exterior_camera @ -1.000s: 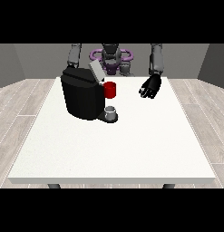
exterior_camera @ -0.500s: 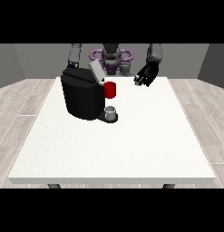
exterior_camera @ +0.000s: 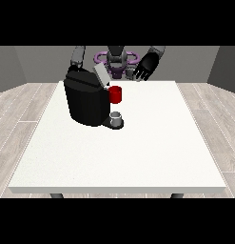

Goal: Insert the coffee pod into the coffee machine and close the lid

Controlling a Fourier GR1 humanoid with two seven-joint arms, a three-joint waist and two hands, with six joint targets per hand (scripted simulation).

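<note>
The hand at the view's right hangs in the air above the far edge of the counter, its fingers spread and relaxed, holding nothing, with the fingertips pointing down and toward the view's left. It is well apart from everything on the counter. Its grey forearm slants up and right to the robot, which stands behind the far edge at the middle of the view.

To the left of that hand and nearer the camera sits the black machine, on the far left part of the counter. Its grey lid stands tilted up, open, at the machine's top right. Just below the lid, at the machine's right face, is a red thing at the machine. Under that, on the machine's low base, stands a small grey thing; whether it is the pod cannot be told.

The robot's other arm comes down behind the machine's far left corner. Its hand is hidden by the machine, so the fingers cannot be told.

The white counter spreads wide toward the camera, and pale wood floor shows on either side of it.
</note>
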